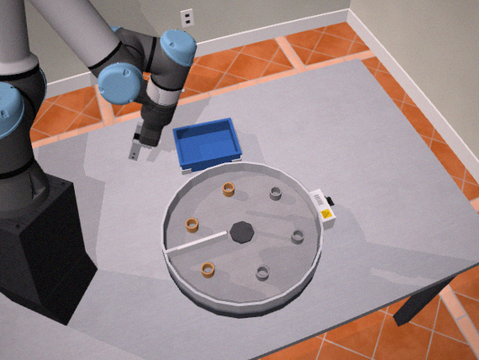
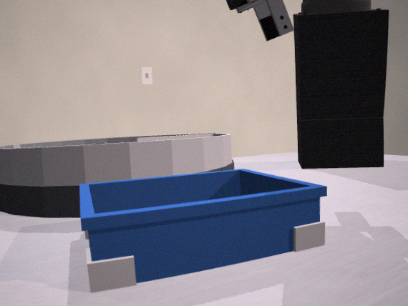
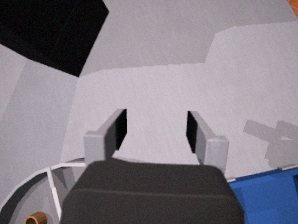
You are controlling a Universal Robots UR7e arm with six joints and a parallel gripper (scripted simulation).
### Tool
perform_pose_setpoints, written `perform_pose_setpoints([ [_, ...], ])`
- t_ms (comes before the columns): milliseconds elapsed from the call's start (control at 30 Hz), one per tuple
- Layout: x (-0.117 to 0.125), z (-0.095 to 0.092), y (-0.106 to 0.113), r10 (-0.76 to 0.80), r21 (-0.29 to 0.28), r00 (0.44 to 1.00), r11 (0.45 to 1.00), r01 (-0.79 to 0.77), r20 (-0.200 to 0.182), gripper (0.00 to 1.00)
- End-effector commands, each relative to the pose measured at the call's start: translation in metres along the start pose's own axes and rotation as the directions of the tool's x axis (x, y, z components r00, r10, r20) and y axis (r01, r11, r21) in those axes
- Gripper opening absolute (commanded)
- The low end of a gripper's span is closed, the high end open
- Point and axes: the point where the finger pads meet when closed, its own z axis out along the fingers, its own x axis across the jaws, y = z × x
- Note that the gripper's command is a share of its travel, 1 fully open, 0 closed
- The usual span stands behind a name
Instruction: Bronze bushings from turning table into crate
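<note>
Bronze bushings: three, upright on the floor of the turning table [image 1: 167, 223], all in its left half as the top view showed it. One [image 1: 228, 189] stood toward the crate side, one [image 1: 192, 225] at the left just above the white divider bar [image 1: 197, 243], one [image 1: 207, 269] below that bar. All three were well apart from the pincer [image 1: 138, 152], which hung above the tabletop [image 1: 357, 147] beyond the table's rim, to the left of the crate [image 1: 207, 143].

Steel bushings: three, upright in the right half, at [image 1: 276, 193], [image 1: 297, 236] and [image 1: 262, 272]. A dark eight-sided hub [image 1: 242, 232] sat at the centre.

Crate: blue, rectangular, nothing seen inside it, set just beside the turning table's rim, with pale corner blocks [image 2: 111, 274] at its foot.

Pincer: fingers spread to their widest, only bare tabletop showing between them; it held nothing. In the wrist view one bronze bushing [image 3: 36, 219] showed at the lower left edge and the crate corner [image 3: 270, 192] at the lower right.

Other: white control box [image 1: 323, 208] with a yellow label beside the turning table; black pedestal [image 1: 63, 219] under the arm.
</note>
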Motion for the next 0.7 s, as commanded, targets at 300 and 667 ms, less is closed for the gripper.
perform_pose_setpoints([
  [300,0.000,0.000,0.000,0.000,-0.001,1.000,1.000,0.000,0.000,1.00],
  [667,0.000,-0.035,0.022,0.000,-0.001,1.000,1.000,0.000,0.000,1.00],
])
